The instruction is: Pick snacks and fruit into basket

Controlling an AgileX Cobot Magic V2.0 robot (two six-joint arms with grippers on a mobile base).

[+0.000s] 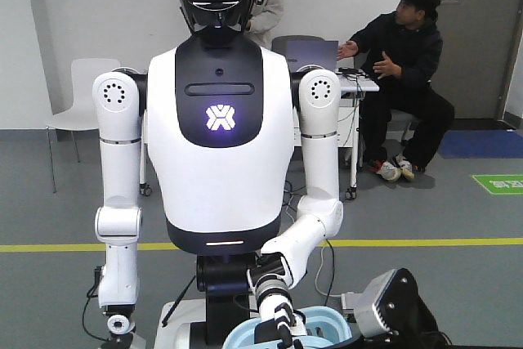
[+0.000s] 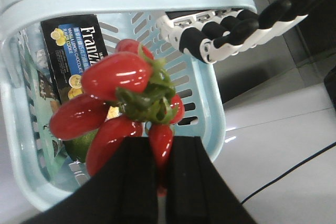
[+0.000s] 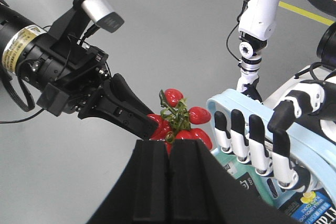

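Left gripper (image 2: 161, 144), black two-finger jaw, is clamping the lowest fruit of a bunch of glossy red oblong fruits on a green stem (image 2: 126, 103). It is holding the bunch just above the open mouth of the small light-blue latticed plastic basket (image 2: 210, 108). In the right wrist view the same left gripper (image 3: 152, 127) is coming in from the left with a grey camera on top. Its tip is touching the red bunch (image 3: 181, 119) beside the basket handle (image 3: 220, 102).

Right gripper (image 3: 169, 144) is sitting with fingers pressed together, nothing seen between them. Its tips are just under the bunch; contact cannot be told.

A white-and-black humanoid robot (image 1: 219, 120) is holding the basket. Its black-and-white fingered hand (image 2: 226, 30) is curling over the far rim and handle.

Inside the basket:
- The round glossy green fruit (image 2: 79, 145) is lying on the bottom, mostly hidden under the red bunch.
- The flat mint-green plastic pouch with black strip and white characters (image 3: 234, 163) is showing just behind the humanoid's fingers, only part of it in view.
- A black-and-blue "Franzzi" cookie pack with lemon pictures (image 2: 76, 51) is leaning against the back wall.

In the front view the basket (image 1: 245, 334) is at the bottom edge under the humanoid's hand (image 1: 278, 316). A seated person in black (image 1: 404, 79) is at a table behind.
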